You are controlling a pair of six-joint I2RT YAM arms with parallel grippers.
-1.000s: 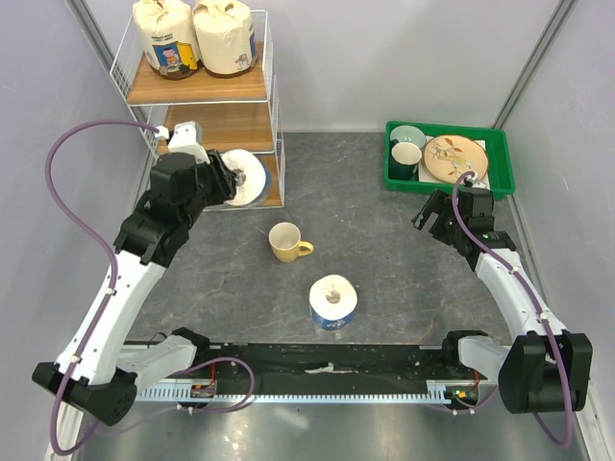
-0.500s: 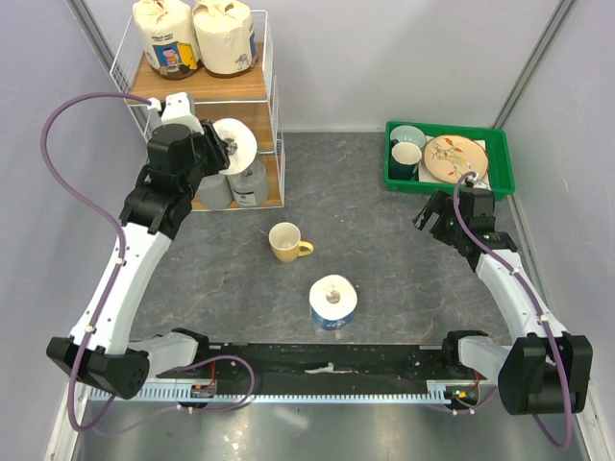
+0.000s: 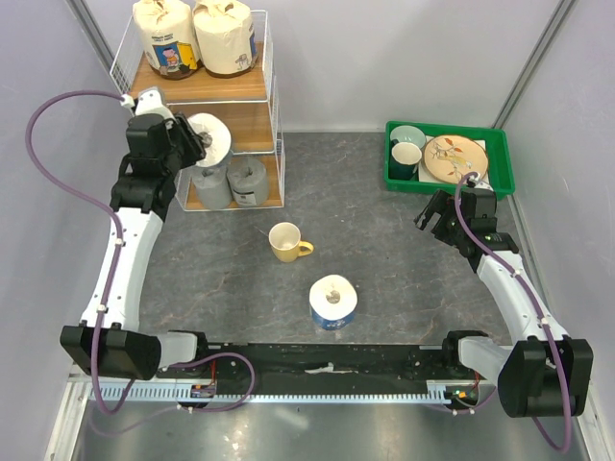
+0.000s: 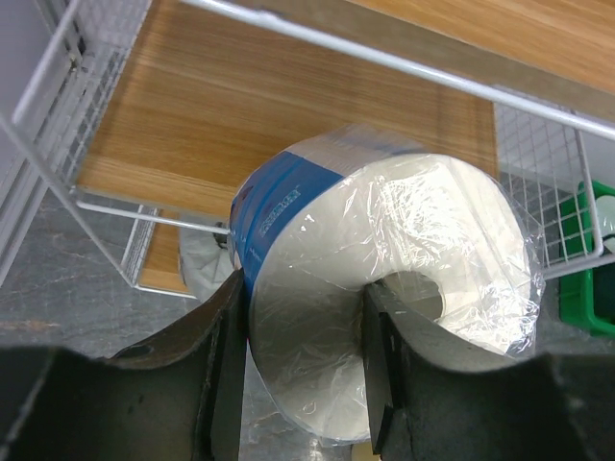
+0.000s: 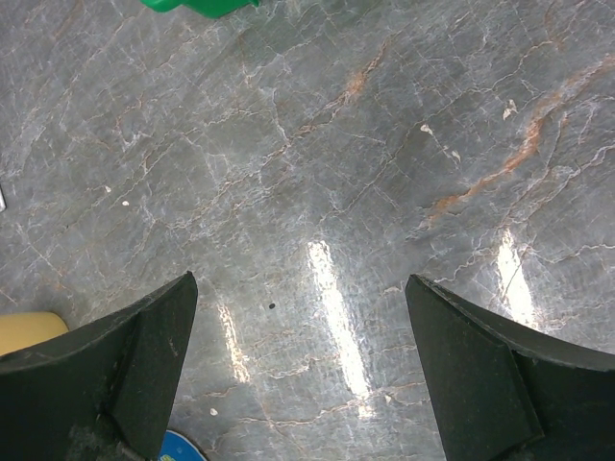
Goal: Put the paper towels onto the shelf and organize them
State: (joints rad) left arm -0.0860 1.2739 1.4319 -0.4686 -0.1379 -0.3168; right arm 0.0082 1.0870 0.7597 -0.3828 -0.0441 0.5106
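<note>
At the middle tier of the shelf [image 3: 252,121], left gripper [image 4: 303,375] clamps a white-and-blue roll [image 4: 384,250]; right gripper [image 5: 300,283] hangs open.

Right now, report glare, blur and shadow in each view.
Top external: evenly lit, sharp, no strong glare. Left wrist: the plastic wrap on the white-and-blue roll glints; the shelf behind it is clear. Right wrist: bright streaks of reflected light on the table; the right pincer shows dark, nearly featureless.
</note>
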